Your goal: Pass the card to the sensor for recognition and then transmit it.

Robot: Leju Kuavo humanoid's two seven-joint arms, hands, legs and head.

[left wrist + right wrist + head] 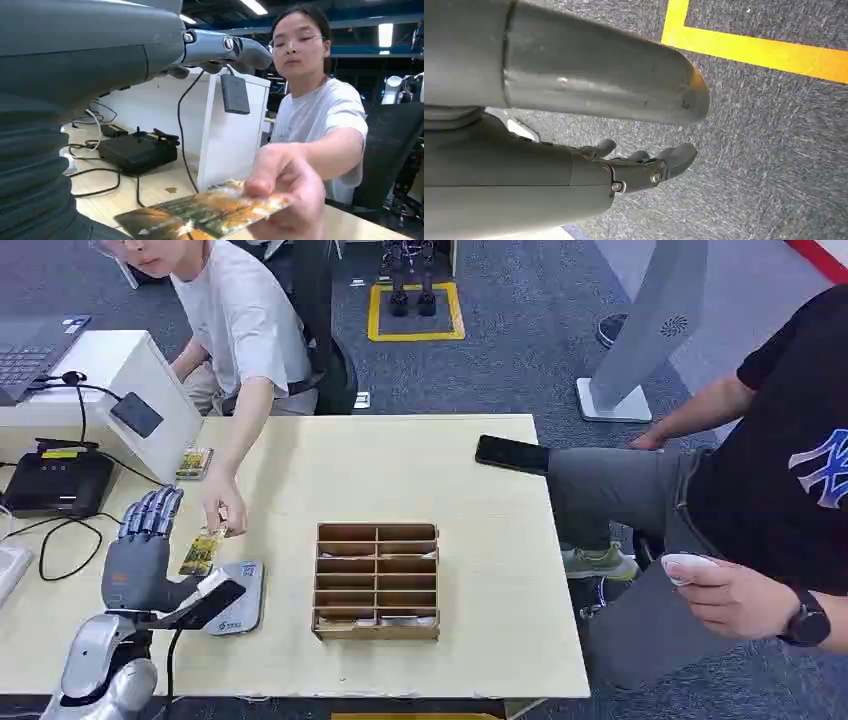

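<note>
While the left hand (142, 545) hovers over the near-left part of the desk (480, 640), fingers spread and holding nothing, a person's hand (224, 512) holds the card (202, 552) just beside those fingers, one end pinched. Close by lies a grey sensor pad (240, 602), partly under the thumb. Further right sits a wooden compartment tray (377, 580). Beyond, a second card (194, 462) lies flat beside a white box (120, 390), and a black phone (512, 454) lies near the far-right edge. Right hand (639, 165) hangs over grey carpet (774, 150), fingers loosely curled, empty.
</note>
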